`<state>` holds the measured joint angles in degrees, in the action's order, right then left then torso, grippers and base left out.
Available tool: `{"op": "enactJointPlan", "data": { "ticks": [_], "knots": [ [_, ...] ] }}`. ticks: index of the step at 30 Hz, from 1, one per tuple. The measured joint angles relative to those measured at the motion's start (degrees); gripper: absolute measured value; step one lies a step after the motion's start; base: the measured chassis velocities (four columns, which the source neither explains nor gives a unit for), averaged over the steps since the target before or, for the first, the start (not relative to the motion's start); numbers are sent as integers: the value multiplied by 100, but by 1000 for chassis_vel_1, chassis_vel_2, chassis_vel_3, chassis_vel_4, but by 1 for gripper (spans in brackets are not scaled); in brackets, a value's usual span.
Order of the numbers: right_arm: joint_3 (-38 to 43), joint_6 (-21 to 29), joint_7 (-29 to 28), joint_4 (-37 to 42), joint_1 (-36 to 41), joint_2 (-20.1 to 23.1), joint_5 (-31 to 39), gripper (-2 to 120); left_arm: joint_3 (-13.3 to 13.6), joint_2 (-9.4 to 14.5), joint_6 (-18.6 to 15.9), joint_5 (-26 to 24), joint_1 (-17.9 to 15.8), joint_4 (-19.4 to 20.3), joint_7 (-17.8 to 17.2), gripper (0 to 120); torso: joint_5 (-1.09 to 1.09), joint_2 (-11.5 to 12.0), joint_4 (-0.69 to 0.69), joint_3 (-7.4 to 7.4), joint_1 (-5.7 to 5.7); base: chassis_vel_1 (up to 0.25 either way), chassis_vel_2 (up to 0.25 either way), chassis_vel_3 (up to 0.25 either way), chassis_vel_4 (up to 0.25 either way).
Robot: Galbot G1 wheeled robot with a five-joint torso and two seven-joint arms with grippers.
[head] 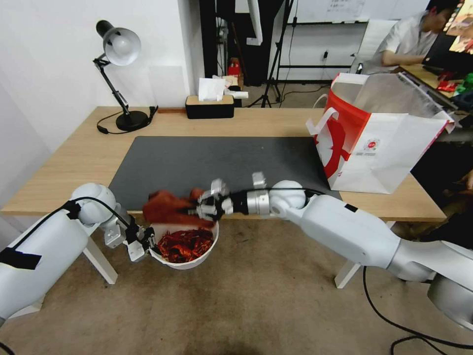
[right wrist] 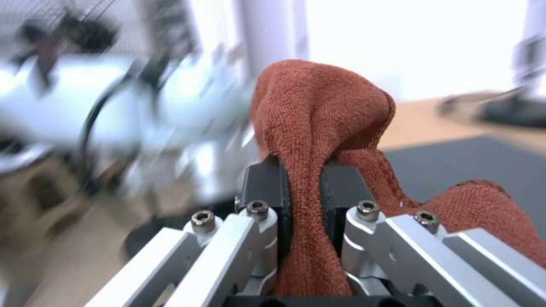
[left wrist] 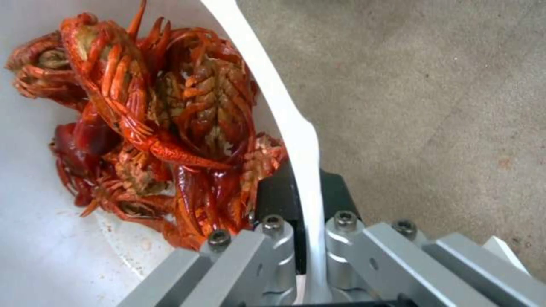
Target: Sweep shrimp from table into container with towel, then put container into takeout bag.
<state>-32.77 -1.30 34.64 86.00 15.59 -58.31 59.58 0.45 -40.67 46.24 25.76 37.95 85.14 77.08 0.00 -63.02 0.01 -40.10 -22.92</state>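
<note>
The left claw (head: 143, 245) is pinched shut on the thin rim of the round white plastic bowl (head: 207, 246). It holds the bowl in the air, just below the near edge of the long light wood tabletop (head: 88, 158). That spot makes sense: anything pushed off the edge can drop straight in. In the left wrist view the two dark pads (left wrist: 279, 196) squeeze the white wall from both sides, one inside the bowl and one outside, so the bowl cannot slip.

The pile of small bright red-orange shrimp (head: 185, 245) with claws and curled tails lies inside the bowl. None can be seen on the big dark grey mat (head: 212, 162), so the sweeping part looks about done.

The right claw (head: 207, 206) hangs at the bowl's 12 o'clock, right over the tabletop's near edge. Its fingers are closed tight on the soft rust-red towel (head: 167, 207). The towel bunches out toward the left arm. In the right wrist view the towel (right wrist: 318, 119) stands up in a lump between the dark pads, held like a little broom for pushing.

The large white paper bag with a red side panel and white strap handles (head: 379, 143) stands open on the tabletop at about 2 o'clock from the bowl, well apart from it. Its mouth faces up, so the bowl could go in from above.

A black desk lamp (head: 118, 74) and a black tissue box (head: 209, 106) sit at the far side, out of the way.
</note>
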Motion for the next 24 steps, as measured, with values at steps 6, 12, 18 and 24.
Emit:
{"op": "enactJointPlan", "data": {
  "ticks": [6, 12, 18, 24],
  "knots": [
    [610, -149, -2517, 702, 426, 389, 430, 8, 8, -38, -2, 9, 45, 12, 2, 0, 1, 0, -2, 0, -1, 0, 0, 0, 0],
    [877, 612, -5640, 1255, 838, 590, 64, 8, 26, -63, -2, 18, 73, 25, 8, 0, 1, 0, -1, -1, -1, 0, 0, 0, 0],
    [989, 1286, -7283, 1540, 1172, 636, -105, 8, 38, -64, 1, 26, 86, 107, 39, 0, 1, 0, -3, 0, 0, 0, 0, 0, 0],
    [1045, 1383, -7460, 1543, 1170, 453, 61, 28, 52, -83, -5, 31, 121, 162, 78, 0, -1, 0, 0, 0, 0, 0, 0, 0, 0]
  ]
}}
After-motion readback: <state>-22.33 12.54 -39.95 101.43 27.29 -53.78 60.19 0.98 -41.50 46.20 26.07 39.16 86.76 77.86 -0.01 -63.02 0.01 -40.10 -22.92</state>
